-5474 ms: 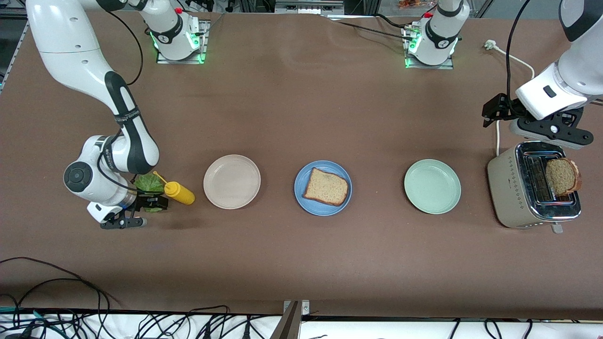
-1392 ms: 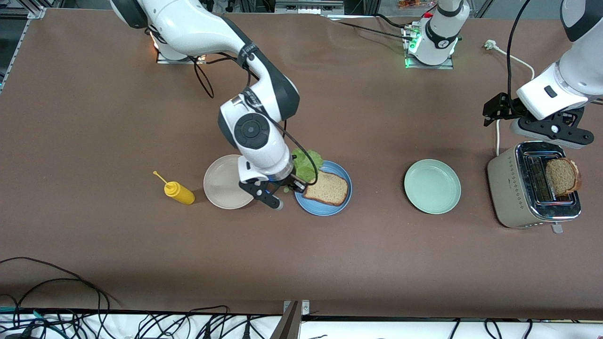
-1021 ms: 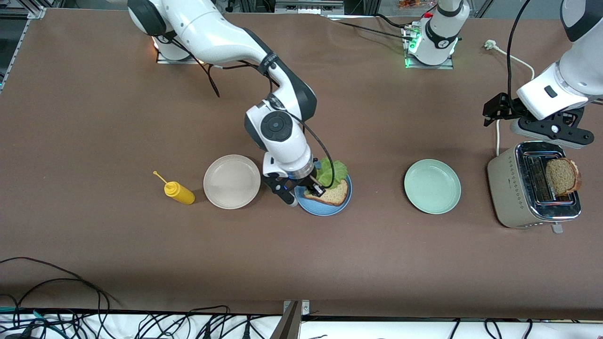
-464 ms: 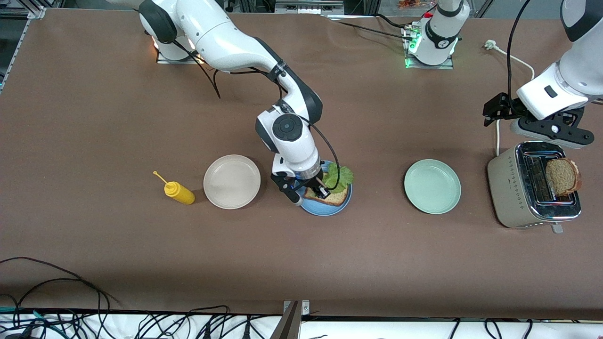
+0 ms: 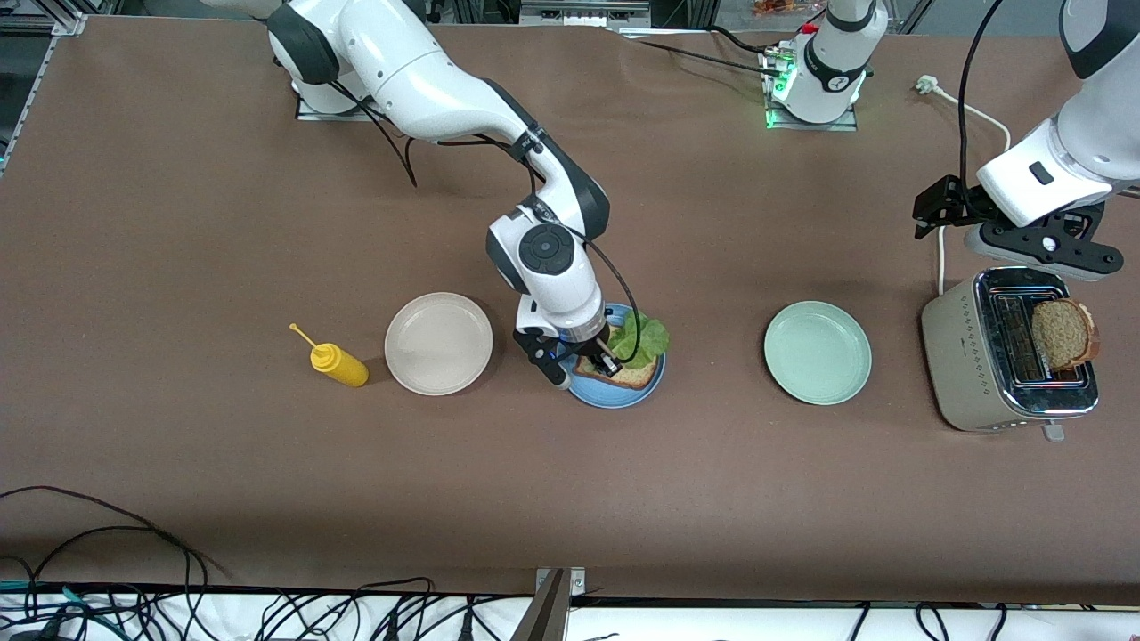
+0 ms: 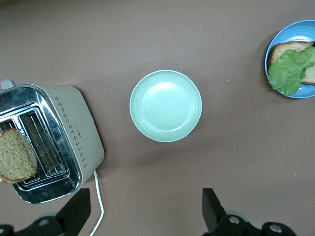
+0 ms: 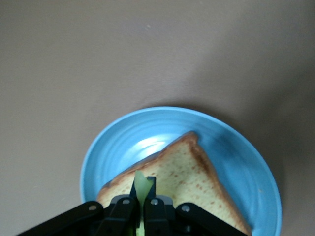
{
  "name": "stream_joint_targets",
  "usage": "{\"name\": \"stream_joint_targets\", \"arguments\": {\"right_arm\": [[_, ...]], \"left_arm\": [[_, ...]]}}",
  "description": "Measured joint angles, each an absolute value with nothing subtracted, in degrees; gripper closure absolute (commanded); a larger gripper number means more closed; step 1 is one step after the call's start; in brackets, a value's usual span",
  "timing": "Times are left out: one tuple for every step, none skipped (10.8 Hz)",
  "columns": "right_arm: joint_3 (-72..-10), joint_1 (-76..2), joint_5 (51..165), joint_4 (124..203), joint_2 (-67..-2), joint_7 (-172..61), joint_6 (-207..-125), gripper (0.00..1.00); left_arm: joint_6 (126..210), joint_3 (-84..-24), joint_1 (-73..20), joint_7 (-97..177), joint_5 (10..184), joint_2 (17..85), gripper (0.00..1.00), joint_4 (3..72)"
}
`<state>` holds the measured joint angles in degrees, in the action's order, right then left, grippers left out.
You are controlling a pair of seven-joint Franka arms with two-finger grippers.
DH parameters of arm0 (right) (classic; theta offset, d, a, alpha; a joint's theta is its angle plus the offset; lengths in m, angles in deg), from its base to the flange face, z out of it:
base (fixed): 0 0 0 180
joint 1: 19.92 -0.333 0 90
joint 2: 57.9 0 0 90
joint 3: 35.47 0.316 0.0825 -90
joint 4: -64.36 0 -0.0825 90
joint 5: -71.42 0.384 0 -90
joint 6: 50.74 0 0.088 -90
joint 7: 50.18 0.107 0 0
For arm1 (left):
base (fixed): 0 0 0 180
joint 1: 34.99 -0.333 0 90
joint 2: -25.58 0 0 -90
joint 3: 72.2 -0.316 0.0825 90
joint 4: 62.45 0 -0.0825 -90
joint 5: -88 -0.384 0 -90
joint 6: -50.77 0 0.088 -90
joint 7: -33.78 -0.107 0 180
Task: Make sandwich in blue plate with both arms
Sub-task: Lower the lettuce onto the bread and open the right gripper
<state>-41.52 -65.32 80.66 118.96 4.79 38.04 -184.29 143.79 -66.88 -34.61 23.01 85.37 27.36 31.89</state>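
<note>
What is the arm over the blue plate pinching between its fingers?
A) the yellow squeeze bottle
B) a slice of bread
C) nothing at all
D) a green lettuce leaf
D: the right gripper is shut on the lettuce leaf, holding it over the bread slice on the blue plate.

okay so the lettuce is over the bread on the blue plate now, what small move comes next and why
Probably open the right gripper. Its fingers are shut on the lettuce leaf, which already lies over the bread slice on the blue plate, so letting go leaves it in place.
</note>
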Motion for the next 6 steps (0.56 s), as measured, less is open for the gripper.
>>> {"name": "stream_joint_targets", "arguments": {"right_arm": [[-41.49, -65.36, 80.66, 118.93, 5.44, 38.17, -184.35, 1.0], [-41.49, -65.42, 80.66, 118.93, 5.8, 38.18, -184.36, 1.0], [-41.49, -65.47, 80.66, 118.92, 6.18, 38.18, -184.28, 1.0], [-41.5, -65.55, 80.54, 118.9, 6.73, 38.17, -184.32, 0.63], [-41.55, -65.63, 80.28, 118.78, 6.96, 38.16, -184.42, 0.01], [-41.63, -65.66, 80.08, 118.6, 6.96, 38.07, -184.32, 0.0]], "left_arm": [[143.79, -66.88, -34.61, 23.01, 85.37, 27.36, 0.0, 31.89], [143.79, -66.89, -34.62, 23.01, 85.37, 27.36, 0.0, 31.89], [143.79, -66.89, -34.62, 23.01, 85.37, 27.36, 0.0, 31.89], [143.79, -66.9, -34.62, 23.01, 85.37, 27.36, 0.0, 31.89], [143.79, -66.9, -34.62, 23.01, 85.37, 27.36, 0.0, 31.89], [143.79, -66.9, -34.62, 23.01, 85.37, 27.36, 0.0, 31.89]]}}
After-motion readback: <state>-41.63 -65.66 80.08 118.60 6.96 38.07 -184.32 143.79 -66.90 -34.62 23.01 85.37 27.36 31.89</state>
